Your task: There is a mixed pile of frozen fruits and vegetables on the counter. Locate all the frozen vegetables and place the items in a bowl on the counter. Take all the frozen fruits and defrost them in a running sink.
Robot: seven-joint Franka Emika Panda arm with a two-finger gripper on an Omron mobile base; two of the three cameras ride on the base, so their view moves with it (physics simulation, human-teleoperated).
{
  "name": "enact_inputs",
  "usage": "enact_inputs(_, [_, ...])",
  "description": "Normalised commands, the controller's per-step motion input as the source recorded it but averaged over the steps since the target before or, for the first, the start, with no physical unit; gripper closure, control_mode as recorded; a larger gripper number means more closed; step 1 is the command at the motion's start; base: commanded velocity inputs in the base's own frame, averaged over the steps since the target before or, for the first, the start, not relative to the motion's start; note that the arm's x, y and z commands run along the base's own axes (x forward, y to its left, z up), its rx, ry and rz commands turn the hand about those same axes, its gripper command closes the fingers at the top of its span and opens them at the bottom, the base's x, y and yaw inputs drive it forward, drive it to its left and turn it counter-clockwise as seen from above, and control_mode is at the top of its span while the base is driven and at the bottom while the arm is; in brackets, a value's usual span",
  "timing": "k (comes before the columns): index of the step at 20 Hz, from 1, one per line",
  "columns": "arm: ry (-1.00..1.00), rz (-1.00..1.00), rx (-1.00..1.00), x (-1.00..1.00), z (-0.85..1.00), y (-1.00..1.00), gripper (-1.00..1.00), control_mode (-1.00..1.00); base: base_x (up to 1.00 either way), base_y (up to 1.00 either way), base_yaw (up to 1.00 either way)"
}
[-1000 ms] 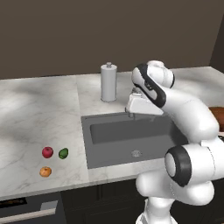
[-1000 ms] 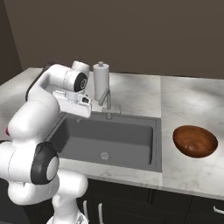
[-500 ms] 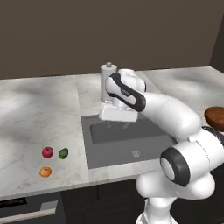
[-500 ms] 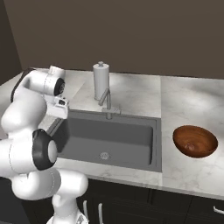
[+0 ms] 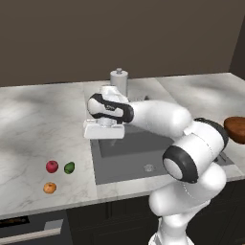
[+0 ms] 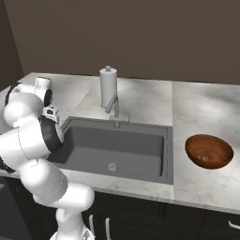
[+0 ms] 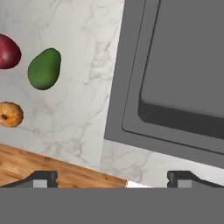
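Open, empty gripper above the sink's left rim

The fingers stand wide apart with nothing between them, over the worktop beside the left edge of the sink. Near the worktop's front edge, left of the sink, lie the red apple, the green piece just beside it, and the orange nearer the front. The bowl sits on the worktop right of the sink. A paper-towel roll stands behind the faucet.
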Motion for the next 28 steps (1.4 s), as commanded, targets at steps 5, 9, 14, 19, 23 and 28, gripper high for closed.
enact_inputs(5, [-0.10, 0.02, -0.14, 0.57, -0.33, 0.80, -1.00, -1.00, 0.00, 0.00, 0.00])
enact_inputs(9, [-0.13, 0.04, -0.11, 0.37, -0.44, 0.82, -1.00, -1.00, 0.00, 0.00, 0.00])
enact_inputs(14, [-0.10, 0.04, -0.01, 0.06, -0.27, 0.45, -1.00, -1.00, 0.00, 0.00, 0.00])
enact_inputs(19, [0.07, 0.01, 0.00, -0.02, -0.10, 0.14, -1.00, -1.00, 0.00, 0.00, 0.00])
enact_inputs(23, [0.07, 0.00, 0.00, 0.00, -0.25, 0.16, -1.00, -1.00, 0.00, 0.00, 0.00])
enact_inputs(28, [-0.06, 0.00, -0.03, 0.14, -0.31, 0.12, -1.00, -1.00, 0.00, 0.00, 0.00])
